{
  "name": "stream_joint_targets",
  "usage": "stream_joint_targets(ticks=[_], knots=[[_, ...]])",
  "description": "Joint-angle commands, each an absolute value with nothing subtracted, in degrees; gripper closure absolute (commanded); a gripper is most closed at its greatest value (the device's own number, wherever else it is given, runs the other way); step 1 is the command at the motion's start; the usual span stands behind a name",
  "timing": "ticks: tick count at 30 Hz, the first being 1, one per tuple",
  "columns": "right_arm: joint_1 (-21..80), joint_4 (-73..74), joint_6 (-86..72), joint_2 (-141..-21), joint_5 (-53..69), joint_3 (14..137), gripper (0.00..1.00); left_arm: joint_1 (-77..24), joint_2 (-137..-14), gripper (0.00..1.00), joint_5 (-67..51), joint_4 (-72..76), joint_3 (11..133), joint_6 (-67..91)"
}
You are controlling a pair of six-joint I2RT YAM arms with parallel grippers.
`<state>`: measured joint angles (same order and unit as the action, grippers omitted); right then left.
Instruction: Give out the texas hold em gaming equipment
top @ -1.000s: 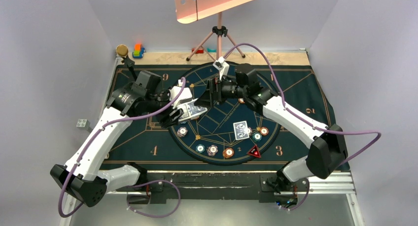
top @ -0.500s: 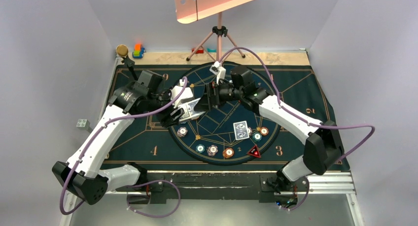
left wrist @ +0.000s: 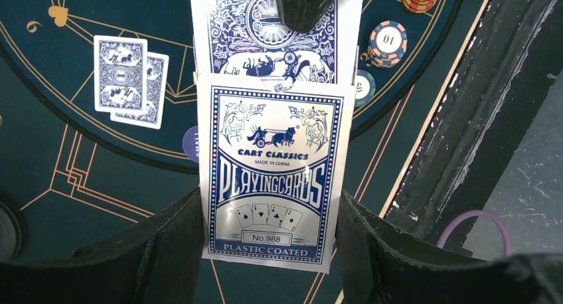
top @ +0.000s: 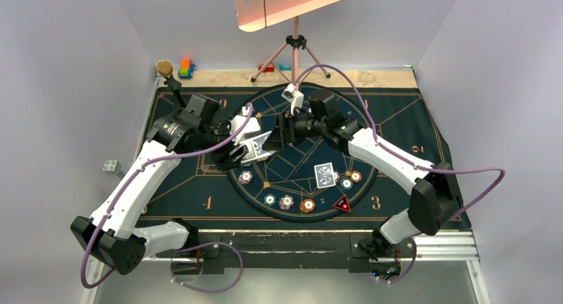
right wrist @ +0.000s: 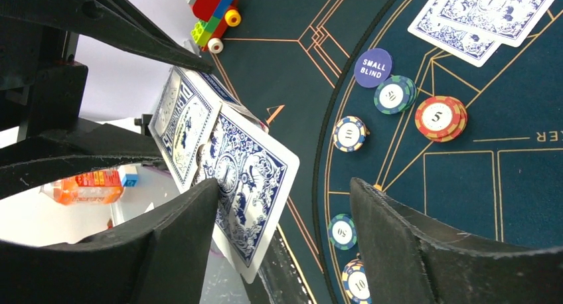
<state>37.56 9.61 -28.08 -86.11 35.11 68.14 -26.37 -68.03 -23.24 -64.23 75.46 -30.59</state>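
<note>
My left gripper point(top: 249, 149) is shut on a blue-and-white playing card box point(left wrist: 269, 178) and holds it above the mat; the left wrist view shows the gripper point(left wrist: 269, 211) with a finger on each side of the box. A blue-backed card point(right wrist: 249, 178) sticks out of the box's top. My right gripper point(top: 279, 133) is open; in its own view point(right wrist: 284, 184) one finger rests against that card and the other stands well apart. Two blue-backed cards point(top: 324, 174) lie on the mat. Striped chips point(top: 286, 201) and a red-black triangular marker point(top: 342, 204) lie along the circle's near edge.
The dark gold-lined mat point(top: 199, 184) covers the table. A "small blind" disc point(right wrist: 372, 67) and chip stacks point(right wrist: 440, 117) lie near the cards. Coloured toy blocks point(top: 186, 68) sit at the back left corner. A tripod stand point(top: 295, 48) rises at the back centre.
My right gripper has moved a little left, closing in on the card at the top of the box. My left gripper with the box has barely moved.
</note>
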Motion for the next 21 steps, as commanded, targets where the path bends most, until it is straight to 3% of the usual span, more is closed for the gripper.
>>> stream_joint_targets(ticks=[1, 21], knots=[[37.6, 10.7, -27.2, -84.2, 31.2, 69.8, 0.29, -26.1, -67.4, 1.0, -25.0, -62.4, 78.4, -29.7], [37.6, 13.2, -26.4, -79.4, 25.0, 71.1, 0.41, -26.1, -65.9, 1.0, -25.2, -62.8, 77.6, -29.9]])
